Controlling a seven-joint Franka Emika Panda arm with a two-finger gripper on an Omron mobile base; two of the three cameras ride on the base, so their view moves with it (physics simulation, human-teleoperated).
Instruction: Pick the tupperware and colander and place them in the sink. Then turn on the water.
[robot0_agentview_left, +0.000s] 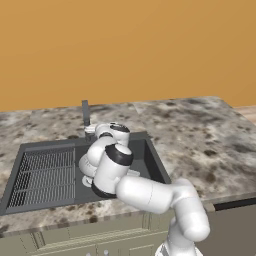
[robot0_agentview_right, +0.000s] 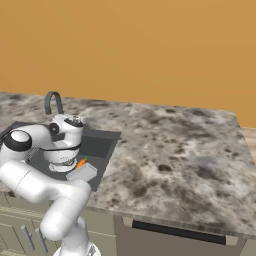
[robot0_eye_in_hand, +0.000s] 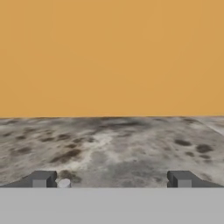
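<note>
The gripper (robot0_eye_in_hand: 111, 179) is hanging wide apart over the sink (robot0_agentview_right: 97, 146) – pinching nothing – while the colander (robot0_agentview_right: 59, 162) is sitting inside the basin with the tupperware (robot0_agentview_right: 82, 173) lying just beside it at about four o'clock.

Bright even light (rendered), sharp, shadowless

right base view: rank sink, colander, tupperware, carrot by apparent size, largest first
1. sink, largest though partly behind the arm
2. colander, partly hidden by the arm
3. tupperware, nearer the camera, so the gap to the colander is unsure
4. carrot, clearly smallest
</note>
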